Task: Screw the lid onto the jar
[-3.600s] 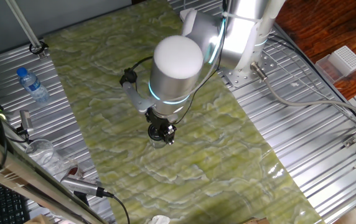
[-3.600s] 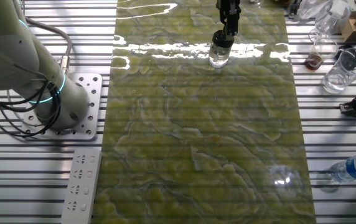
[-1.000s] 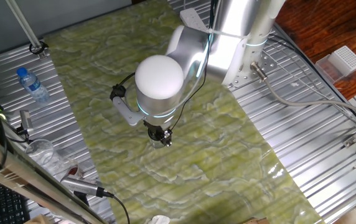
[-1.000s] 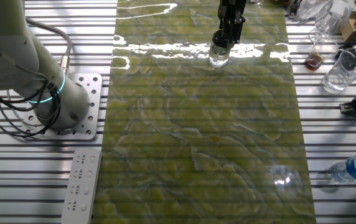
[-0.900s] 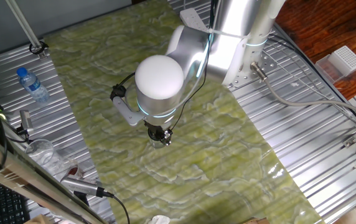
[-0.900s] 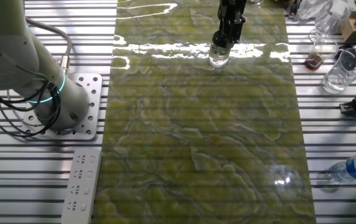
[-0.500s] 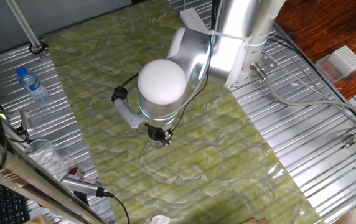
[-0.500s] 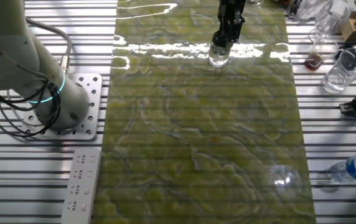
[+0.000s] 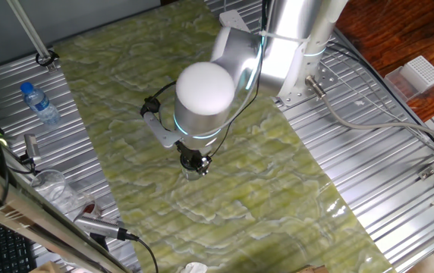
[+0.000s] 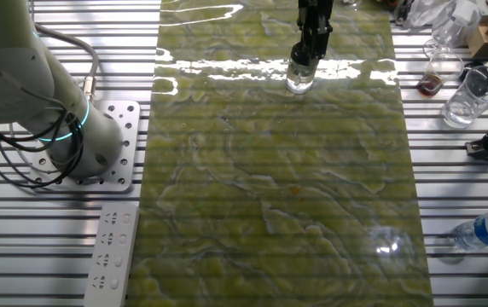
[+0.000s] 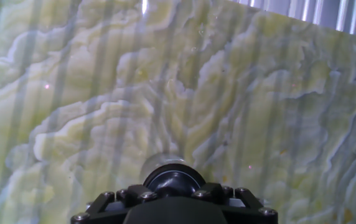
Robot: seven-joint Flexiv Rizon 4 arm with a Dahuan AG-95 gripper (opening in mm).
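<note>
Green-veined marble sheet [image 10: 278, 196] covers the middle of the ribbed metal tabletop [image 10: 48, 256]. In the other fixed view, the arm's base [image 10: 52, 128] sits at the left; further right, near the far edge, the end effector [image 10: 305, 56] points straight down with its fingers clamped on the lid [image 10: 300, 57], which sits on top of the jar [image 10: 299, 78] standing on the marble. At far right stands a water bottle [image 10: 487, 228].
</note>
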